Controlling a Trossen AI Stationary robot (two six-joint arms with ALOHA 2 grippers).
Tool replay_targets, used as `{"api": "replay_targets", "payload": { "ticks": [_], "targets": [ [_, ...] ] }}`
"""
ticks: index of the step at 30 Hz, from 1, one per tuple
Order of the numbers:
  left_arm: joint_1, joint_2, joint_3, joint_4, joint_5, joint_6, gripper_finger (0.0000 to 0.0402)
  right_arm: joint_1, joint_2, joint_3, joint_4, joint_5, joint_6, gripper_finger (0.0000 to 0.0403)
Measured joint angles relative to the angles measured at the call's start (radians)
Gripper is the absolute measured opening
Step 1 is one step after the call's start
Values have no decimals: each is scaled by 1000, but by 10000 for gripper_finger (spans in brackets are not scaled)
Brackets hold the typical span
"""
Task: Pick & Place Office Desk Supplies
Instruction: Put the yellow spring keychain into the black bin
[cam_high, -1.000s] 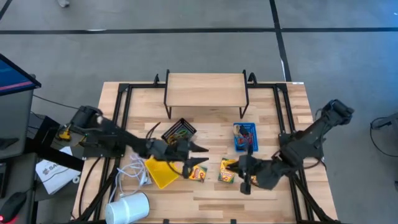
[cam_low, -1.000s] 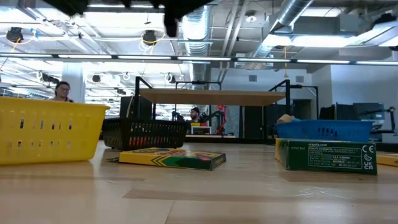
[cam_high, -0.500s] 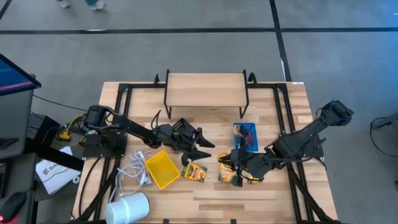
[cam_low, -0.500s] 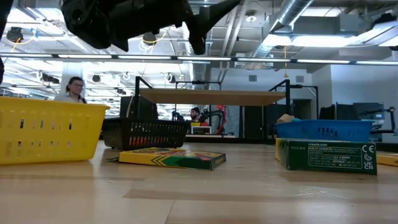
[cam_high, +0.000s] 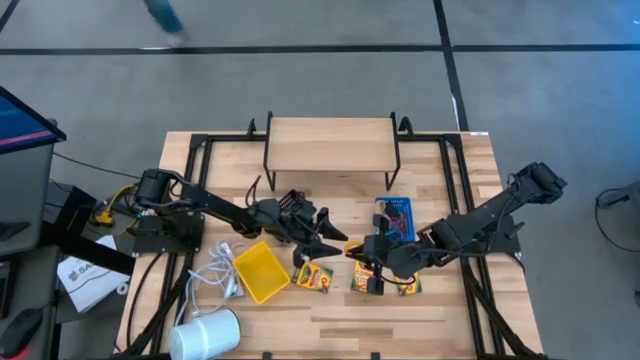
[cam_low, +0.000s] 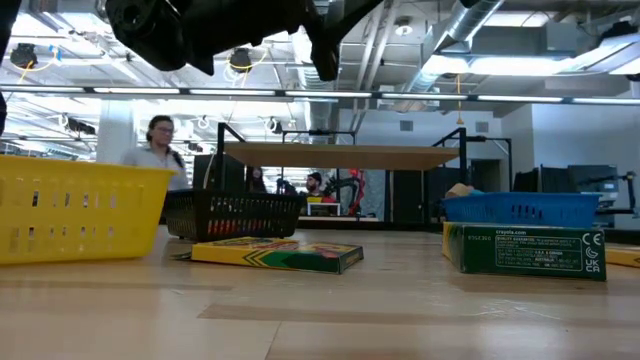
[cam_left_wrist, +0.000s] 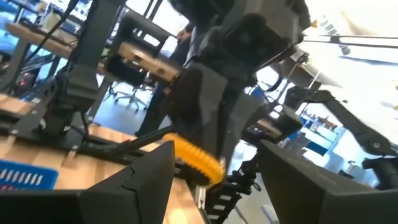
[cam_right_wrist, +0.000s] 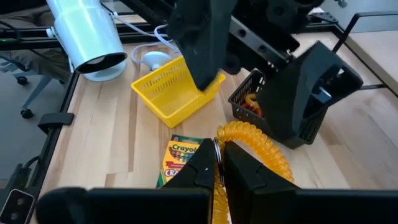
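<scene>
Three yellow-and-green crayon boxes lie on the table, one flat (cam_high: 316, 276), one on its edge (cam_high: 364, 278). My left gripper (cam_high: 336, 241) hovers open above the flat box, beside the black bin (cam_high: 288, 208). My right gripper (cam_high: 358, 256) faces it from the right, above the second box, shut on a coiled ring (cam_right_wrist: 216, 151). In the left wrist view the open fingers (cam_left_wrist: 142, 181) frame the right arm. The yellow bin (cam_high: 258, 272) and blue bin (cam_high: 395, 219) stand on the table. My right gripper pinches the coiled ring at its lower part (cam_right_wrist: 216, 163) between the two fingertips, coming level from the table's right. The ring stands up above the fingertips, lifted clear of the table. Its colour is yellow-orange.
A wooden shelf on a black frame (cam_high: 330, 146) stands at the far side. A white coiled cable (cam_high: 214, 276) and a white cylinder (cam_high: 206, 333) lie at the near left. More small coloured items (cam_high: 409, 287) lie under the right arm. People move in the room behind.
My right gripper has moved toward the table's left, from beyond the second crayon box until it is above it and close to my left gripper. My left gripper has moved away from above the yellow bin toward the far edge and right, staying open. The boxes and bins have stayed in place.
</scene>
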Motion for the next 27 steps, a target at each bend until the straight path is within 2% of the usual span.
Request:
{"api": "replay_targets", "payload": {
  "ticks": [18,27],
  "targets": [
    [0,0,0,-47,-65,26,221,0,-1,0,31,-8,-28,9],
    [-1,0,0,-51,-70,26,221,-35,-1,0,35,-30,-42,9]
  ]
}}
